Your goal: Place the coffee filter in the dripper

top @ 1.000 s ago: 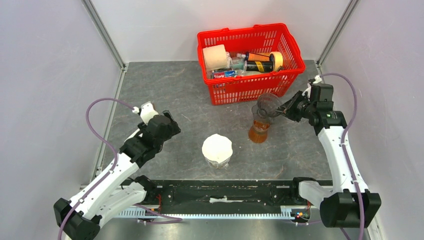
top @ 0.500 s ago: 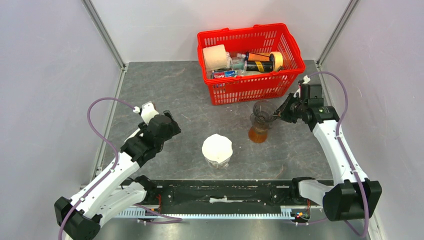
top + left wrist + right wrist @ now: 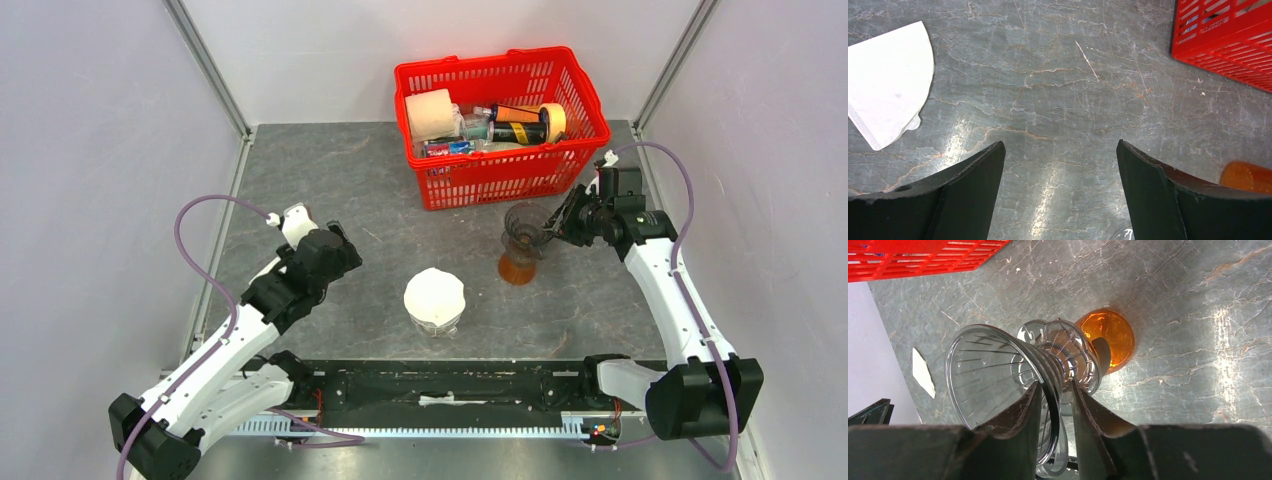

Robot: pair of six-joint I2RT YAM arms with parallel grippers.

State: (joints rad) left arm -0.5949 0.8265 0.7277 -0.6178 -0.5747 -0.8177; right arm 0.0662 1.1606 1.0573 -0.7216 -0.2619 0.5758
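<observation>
The dripper (image 3: 524, 222) is a clear ribbed glass cone. My right gripper (image 3: 548, 222) is opening at its wall, one finger inside the cone and one outside. In the right wrist view the dripper (image 3: 988, 375) stands upright at my gripper (image 3: 1055, 385), with its base over an orange-brown tumbler (image 3: 1113, 335). A white coffee filter (image 3: 890, 80) lies flat on the table, left of my open, empty left gripper (image 3: 1060, 145). The filter also shows in the right wrist view (image 3: 923, 372). In the top view my left gripper (image 3: 338, 248) hides it.
A red basket (image 3: 500, 60) holding several items stands at the back; its corner shows in the left wrist view (image 3: 1223, 45). A white paper-topped glass (image 3: 434, 297) stands mid-table near the front. The tumbler (image 3: 517, 268) stands below the dripper.
My right gripper has moved the dripper slightly left and down, turning it more upright over the orange-brown tumbler. The left arm has not moved.
</observation>
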